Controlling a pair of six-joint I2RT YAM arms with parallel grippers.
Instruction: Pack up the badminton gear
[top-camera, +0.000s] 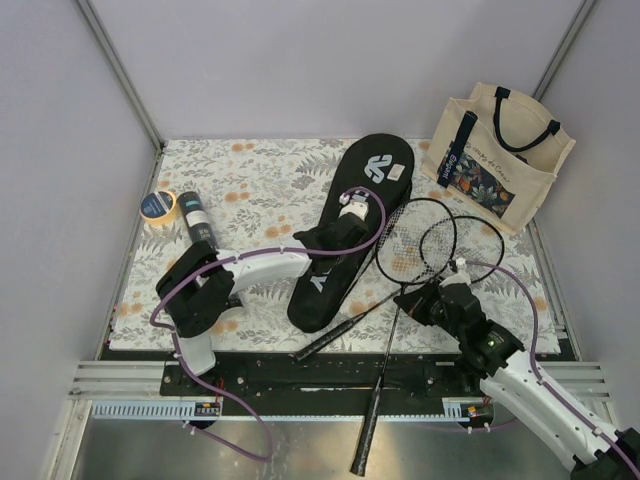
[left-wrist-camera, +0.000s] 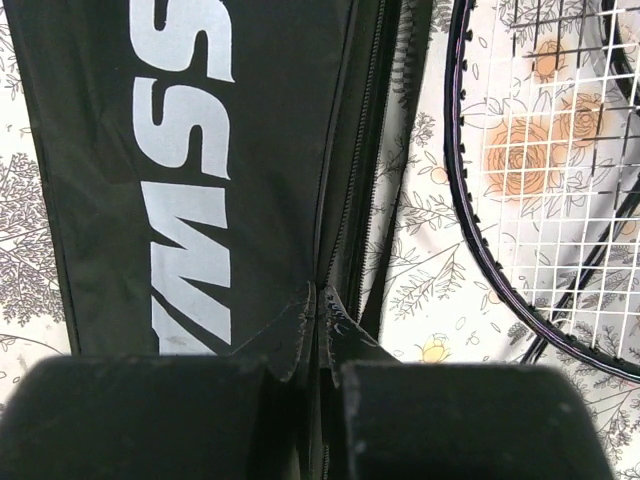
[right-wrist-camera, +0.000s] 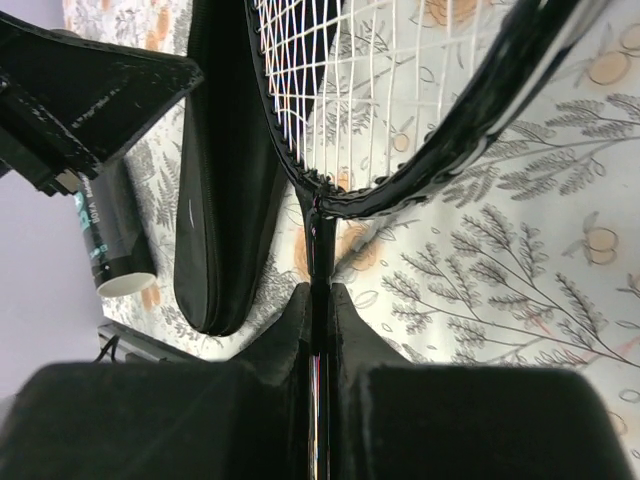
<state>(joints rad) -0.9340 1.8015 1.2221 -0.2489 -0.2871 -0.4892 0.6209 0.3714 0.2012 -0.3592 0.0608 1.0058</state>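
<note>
Right hand (right-wrist-camera: 320, 300), glossy slim racket (right-wrist-camera: 322, 238)

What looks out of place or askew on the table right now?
The two rackets lie crossed over each other. One handle sticks out well past the near edge of the table. The racket bag lies at a slant. Nothing looks spilled or broken.

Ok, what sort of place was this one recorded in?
Probably a lab test cell: plain walls with metal corner posts, a floral cloth, left arm and right arm mounted on a black base plate.
</note>
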